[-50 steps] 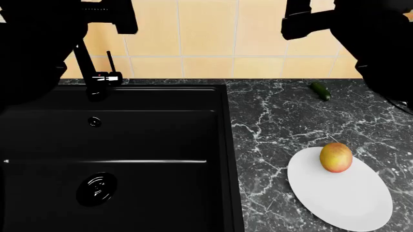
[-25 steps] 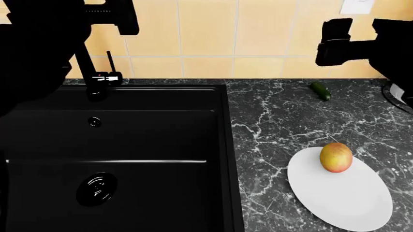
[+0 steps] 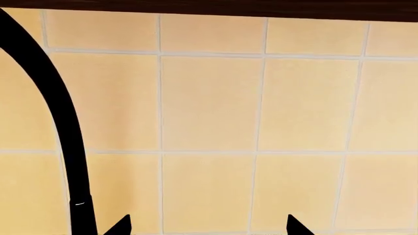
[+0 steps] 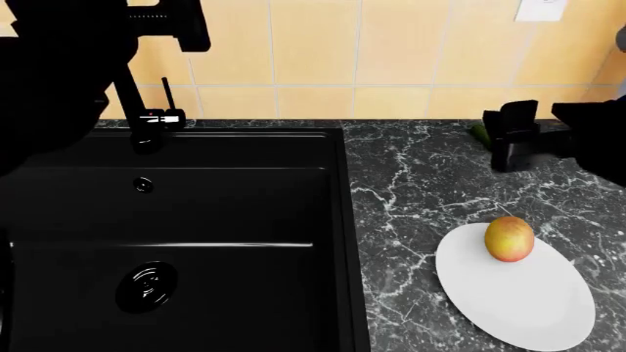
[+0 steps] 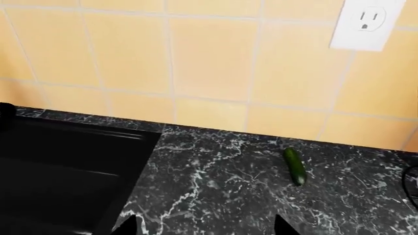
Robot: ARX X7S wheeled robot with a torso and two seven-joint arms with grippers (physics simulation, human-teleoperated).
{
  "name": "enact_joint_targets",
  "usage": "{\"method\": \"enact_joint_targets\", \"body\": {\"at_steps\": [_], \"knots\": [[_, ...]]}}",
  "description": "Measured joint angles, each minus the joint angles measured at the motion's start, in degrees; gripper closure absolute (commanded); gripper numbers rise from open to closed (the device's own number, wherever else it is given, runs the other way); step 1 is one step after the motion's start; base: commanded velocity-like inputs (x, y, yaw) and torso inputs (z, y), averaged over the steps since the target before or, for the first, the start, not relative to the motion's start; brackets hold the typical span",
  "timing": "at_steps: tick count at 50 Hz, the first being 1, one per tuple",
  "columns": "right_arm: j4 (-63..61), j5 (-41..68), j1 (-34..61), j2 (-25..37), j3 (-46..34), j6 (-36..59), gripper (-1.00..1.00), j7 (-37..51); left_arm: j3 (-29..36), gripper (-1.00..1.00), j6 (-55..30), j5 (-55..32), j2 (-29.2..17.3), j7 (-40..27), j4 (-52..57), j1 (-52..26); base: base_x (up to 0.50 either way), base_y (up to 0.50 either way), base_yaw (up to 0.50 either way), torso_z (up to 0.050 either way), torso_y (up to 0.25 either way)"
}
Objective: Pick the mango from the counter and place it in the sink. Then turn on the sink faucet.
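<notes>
Reaching for the mango with my right end effector

The mango [image 4: 509, 238] sits on a white plate [image 4: 528, 301] on the desk [image 4: 421, 183], lower right of the head view, its long axis roughly upright in frame. My right end effector [image 4: 511, 139] hovers above it in the picture, fingers spread wide and empty, so the fruit lies below it toward frame bottom. My left end effector [image 3: 207, 226] faces the wall tiles at upper left, also spread, clearly farther away.

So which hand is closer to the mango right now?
The right. The right hand hangs over the counter just behind the mango, which sits on the white plate. The left hand is up by the faucet.
</notes>
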Motion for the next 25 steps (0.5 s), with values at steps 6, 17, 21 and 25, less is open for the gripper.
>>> {"method": "enact_joint_targets", "body": {"at_steps": [6, 17, 21, 25], "knots": [[0.17, 1.88, 0.70, 1.10, -1.13, 1.15, -1.00, 0.61, -0.07, -1.00, 0.17, -0.09, -0.10, -0.01, 0.03, 0.27, 0.00, 0.00, 0.00, 0.000, 0.000], [-0.60, -1.08, -1.10, 1.78, -0.47, 2.07, -1.00, -3.07, 0.01, -1.00, 0.74, 0.02, -0.13, 0.19, 0.02, 0.84, 0.00, 0.00, 0.00, 0.000, 0.000], [-1.11, -3.15, -2.27, 1.87, -0.01, 2.06, -1.00, -4.98, 0.05, -1.00, 0.96, 0.07, -0.12, 0.29, 0.00, 1.04, 0.00, 0.00, 0.00, 0.000, 0.000], [-1.78, -5.50, -3.66, 1.92, 0.59, 1.69, -1.00, -7.23, 0.10, -1.00, 1.15, 0.11, -0.12, 0.39, -0.02, 1.18, 0.00, 0.00, 0.00, 0.000, 0.000]]}}
